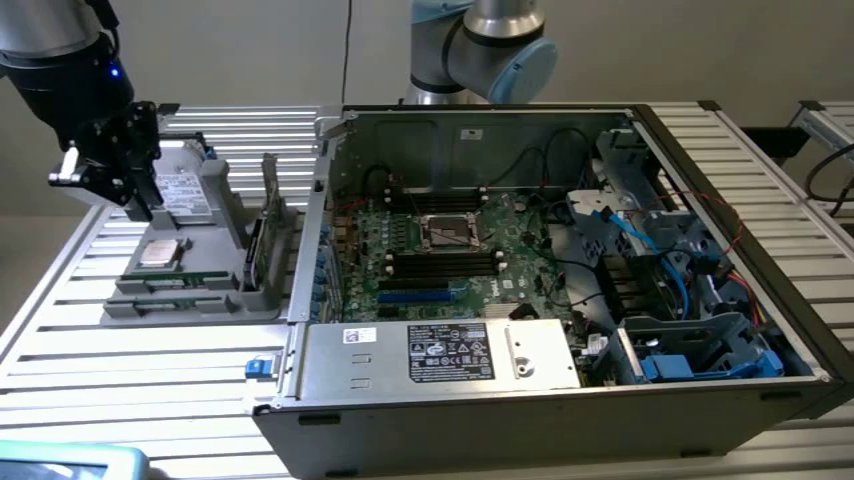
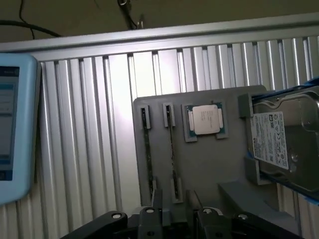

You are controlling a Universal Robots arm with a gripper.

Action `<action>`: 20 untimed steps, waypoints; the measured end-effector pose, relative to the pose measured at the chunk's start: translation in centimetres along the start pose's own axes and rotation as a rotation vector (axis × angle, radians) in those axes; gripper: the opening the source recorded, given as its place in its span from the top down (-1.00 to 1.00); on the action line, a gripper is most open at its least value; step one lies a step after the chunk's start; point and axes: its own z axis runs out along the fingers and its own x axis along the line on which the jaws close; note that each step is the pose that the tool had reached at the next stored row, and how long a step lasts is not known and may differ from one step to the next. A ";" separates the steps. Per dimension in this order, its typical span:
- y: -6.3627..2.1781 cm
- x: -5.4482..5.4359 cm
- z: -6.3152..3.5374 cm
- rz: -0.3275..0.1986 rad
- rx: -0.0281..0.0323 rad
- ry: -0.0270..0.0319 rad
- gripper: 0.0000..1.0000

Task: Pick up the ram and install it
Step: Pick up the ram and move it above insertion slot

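The black gripper [image 1: 138, 205] [image 2: 175, 211] hangs above a grey moulded holder tray [image 1: 200, 303] [image 2: 209, 164] on the ribbed aluminium surface [image 2: 99, 139]. Its jaws stand partly apart and hold nothing. The ram [image 2: 172, 149], a thin dark memory stick, stands on edge in a narrow slot of the tray, in line with the gap between the jaws. A second similar stick [image 2: 146, 149] fills the neighbouring slot. A square silver processor chip [image 2: 206, 120] and a silver boxy hard drive [image 2: 279, 144] also sit in the tray.
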 end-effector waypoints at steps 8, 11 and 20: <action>0.19 0.0 0.29 -0.023 -0.0003 0.0019 0.35; 0.29 0.1 0.80 -0.023 -0.0002 0.0019 0.35; 0.94 1.0 2.46 -0.022 0.0004 0.0019 0.35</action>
